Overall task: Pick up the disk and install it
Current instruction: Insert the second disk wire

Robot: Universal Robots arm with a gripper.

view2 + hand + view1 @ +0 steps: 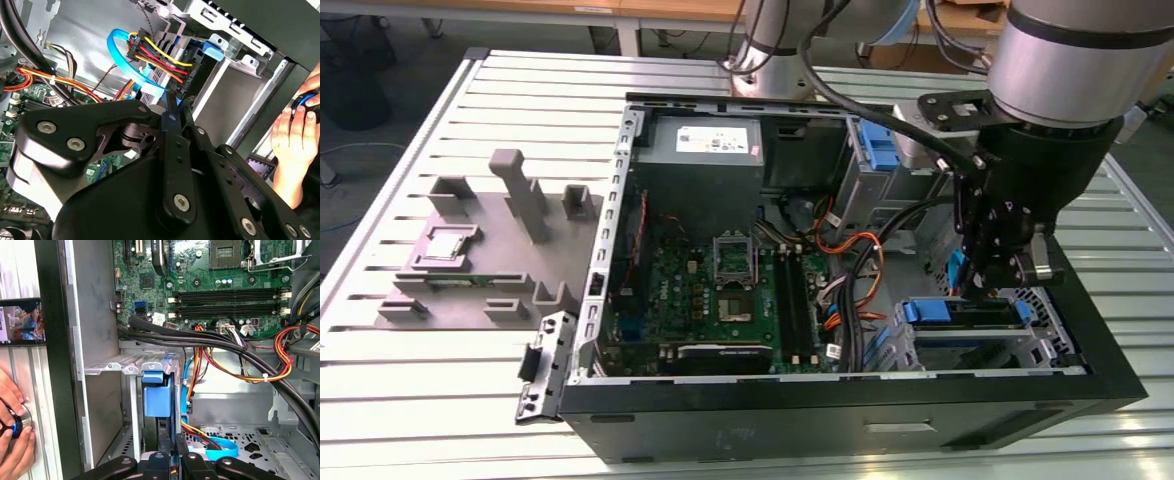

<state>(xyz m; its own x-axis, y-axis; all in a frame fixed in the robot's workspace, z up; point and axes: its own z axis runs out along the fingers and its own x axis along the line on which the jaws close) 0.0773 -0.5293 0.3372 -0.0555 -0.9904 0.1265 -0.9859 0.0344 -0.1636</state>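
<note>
Inside the computer case (pixel 854 395), the gripper (pixel 991 290) pushes the disk (pixel 961 312) into its bay.
Exterior view: disk sits upright in the bay. First wrist view: fingers (pixel 182 452) are at its edge, beside the blue carrier (pixel 156 397) tab. It looks stiff, heavy, breakable; hold the carrier's edges.

Silver-grey cylindrical metal arm (pixel 1074 50) with dark joint bands, black cable looped alongside — below it a matte-black linkage gripper (pixel 998 280) studded with silver screws.
</note>
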